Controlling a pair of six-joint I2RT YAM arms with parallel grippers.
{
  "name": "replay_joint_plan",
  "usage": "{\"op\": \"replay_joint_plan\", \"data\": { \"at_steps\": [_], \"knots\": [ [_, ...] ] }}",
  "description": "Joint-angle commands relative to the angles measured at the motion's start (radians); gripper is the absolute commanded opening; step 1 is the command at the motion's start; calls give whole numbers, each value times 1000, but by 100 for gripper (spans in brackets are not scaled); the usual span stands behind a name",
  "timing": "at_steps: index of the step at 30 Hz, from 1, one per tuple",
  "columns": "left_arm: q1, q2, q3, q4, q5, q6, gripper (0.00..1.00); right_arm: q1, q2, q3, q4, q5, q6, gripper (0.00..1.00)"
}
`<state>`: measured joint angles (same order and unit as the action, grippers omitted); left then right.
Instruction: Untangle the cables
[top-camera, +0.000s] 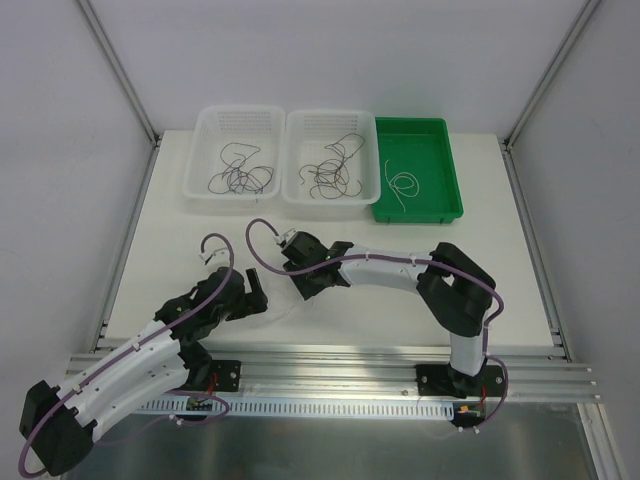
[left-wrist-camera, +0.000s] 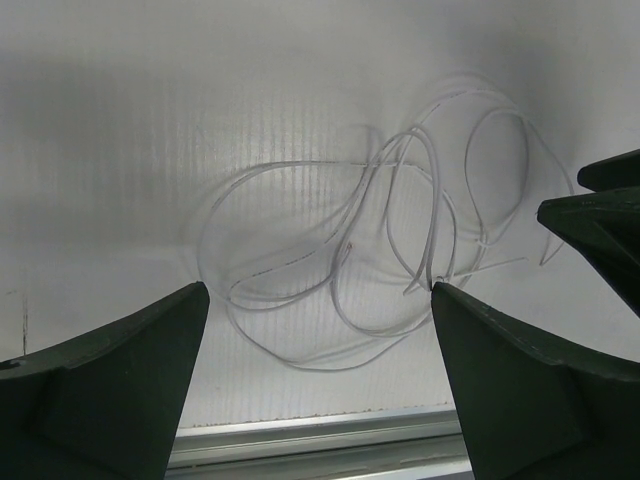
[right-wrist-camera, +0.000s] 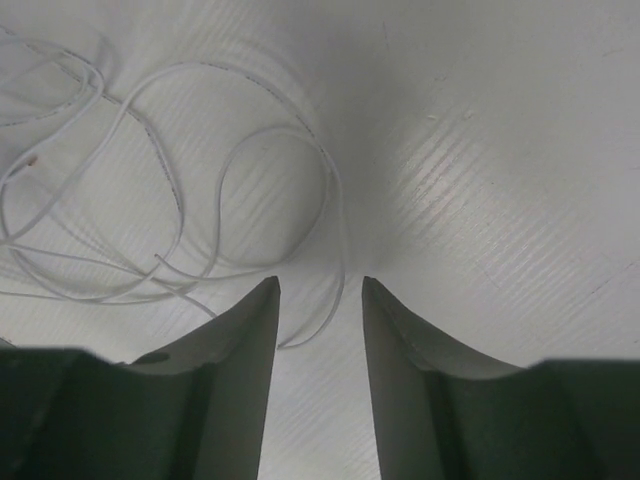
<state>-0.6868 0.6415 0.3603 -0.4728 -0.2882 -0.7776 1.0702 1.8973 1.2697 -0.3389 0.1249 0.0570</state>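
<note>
While both arms reach low over the middle of the white counter (top-camera: 180, 260), a tangle of white cables (left-wrist-camera: 380, 162) lies flat on it, its thin loops crossing and overlapping. The left gripper (left-wrist-camera: 318, 288) has its jaws spread wide and released, with the near loops of the tangle lying between the two fingers and beyond them. The right gripper (right-wrist-camera: 320, 282) has its jaws parted only narrowly, not clenched. One loop of the tangle curves into the gap between them, and the rest spreads out to one side. In the left wrist view, the right gripper's dark fingers show just beside the tangle. Along the far edge of the counter stand three containers side by side. The left white basket (top-camera: 240, 109) holds curly dark cables (top-camera: 240, 178). The middle white basket (top-camera: 330, 114) holds dark and brownish cables (top-camera: 335, 172). The green tray (top-camera: 430, 150) holds a single white cable (top-camera: 402, 185).
</note>
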Motion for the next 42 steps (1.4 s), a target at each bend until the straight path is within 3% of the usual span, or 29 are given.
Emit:
{"op": "replay_joint_plan", "data": {
  "at_steps": [1, 8, 11, 13, 14, 23, 27, 30, 34, 42],
  "knots": [
    [0, 6, 11, -9, 27, -17, 95, 5, 16, 23, 14, 32, 20, 40],
    [-2, 26, 23, 6, 72, -22, 95, 4, -9, -12, 24, 36, 17, 19],
    [-2, 37, 29, 23, 93, -23, 94, -1, -15, -23, 29, 38, 15, 15],
    [-3, 46, 32, 40, 109, -23, 94, -6, -20, -36, 35, 25, 15, 9],
    [-2, 46, 34, 45, 112, -25, 94, -7, -23, -42, 38, 24, 17, 1],
    [-3, 133, 55, 146, 152, -32, 89, -7, -194, -121, 18, 71, 18, 1],
    [-6, 202, 71, 190, 155, -32, 76, -6, -247, -139, 8, 85, 18, 1],
    [-13, 259, 95, 223, 147, -31, 61, -7, -286, -161, 8, 88, 18, 1],
    [-19, 316, 111, 238, 133, -28, 59, -10, -355, -194, -8, 128, 14, 1],
    [-19, 362, 106, 269, 103, -35, 45, -42, -556, -291, -69, 220, 12, 1]
  ]
}}
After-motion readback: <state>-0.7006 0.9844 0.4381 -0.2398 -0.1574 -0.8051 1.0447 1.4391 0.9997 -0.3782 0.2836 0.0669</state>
